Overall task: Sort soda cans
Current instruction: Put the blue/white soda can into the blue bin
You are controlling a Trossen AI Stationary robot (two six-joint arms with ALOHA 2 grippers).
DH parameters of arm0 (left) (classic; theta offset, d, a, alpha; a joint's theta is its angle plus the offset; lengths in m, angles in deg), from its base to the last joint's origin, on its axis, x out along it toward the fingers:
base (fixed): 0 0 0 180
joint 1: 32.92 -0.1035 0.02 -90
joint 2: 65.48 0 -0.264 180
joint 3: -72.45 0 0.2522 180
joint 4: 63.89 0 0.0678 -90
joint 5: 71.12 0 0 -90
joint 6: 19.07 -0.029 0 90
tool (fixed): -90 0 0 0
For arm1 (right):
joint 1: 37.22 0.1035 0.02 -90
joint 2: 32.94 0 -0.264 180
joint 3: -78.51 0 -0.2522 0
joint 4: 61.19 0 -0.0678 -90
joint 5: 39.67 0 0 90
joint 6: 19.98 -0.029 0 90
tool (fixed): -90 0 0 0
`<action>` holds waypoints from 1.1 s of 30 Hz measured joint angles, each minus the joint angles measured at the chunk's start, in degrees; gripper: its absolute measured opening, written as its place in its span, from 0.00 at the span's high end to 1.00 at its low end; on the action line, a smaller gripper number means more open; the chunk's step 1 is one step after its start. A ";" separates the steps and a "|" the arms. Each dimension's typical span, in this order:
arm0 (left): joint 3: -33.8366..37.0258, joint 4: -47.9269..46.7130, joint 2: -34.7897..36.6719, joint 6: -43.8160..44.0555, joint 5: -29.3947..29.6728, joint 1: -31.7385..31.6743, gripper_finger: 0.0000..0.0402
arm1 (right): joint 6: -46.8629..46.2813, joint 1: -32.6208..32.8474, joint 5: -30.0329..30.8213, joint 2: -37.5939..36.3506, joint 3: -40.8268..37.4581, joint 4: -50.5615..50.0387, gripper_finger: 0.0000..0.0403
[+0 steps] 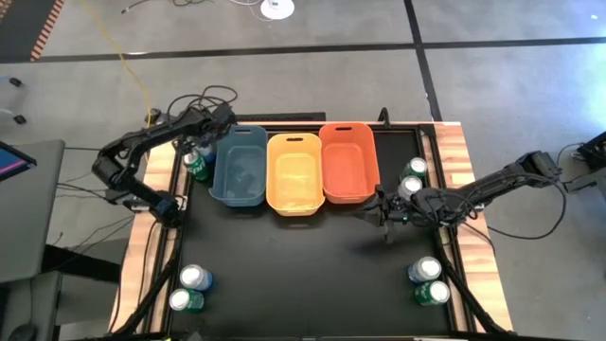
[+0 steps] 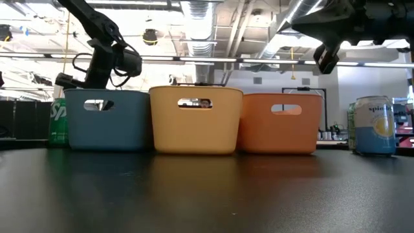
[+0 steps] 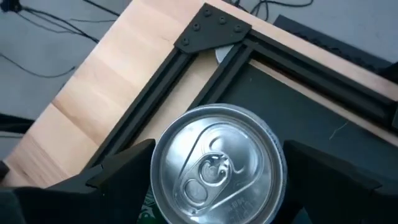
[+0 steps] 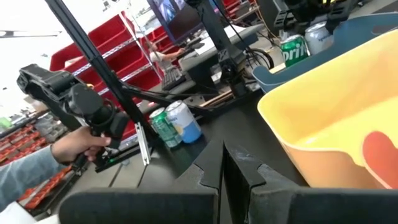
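My left gripper is at the table's far left corner, beside the blue bin, and its fingers stand around a soda can whose silver top fills the left wrist view. A green can stands on the table right beside it. The right wrist view shows a blue-silver can under that gripper, next to the green one. My right gripper hovers shut and empty before the orange bin, raised above the table. Pairs of cans stand at the other three corners. My left gripper has the soda can between its two fingers, which come from above and point down. One finger meets the can's rim on one side and the other finger on the opposite side. Whether the can's base rests on the table, I cannot tell.
Blue, yellow and orange bins stand in a row along the far edge. Can pairs stand at the far right, near right and near left. Beyond the table a person's hand holds a device.
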 joint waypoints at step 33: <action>-1.37 2.86 21.31 -20.58 -1.87 4.77 0.25 | 2.84 -2.08 -0.19 0.00 0.00 -0.83 0.92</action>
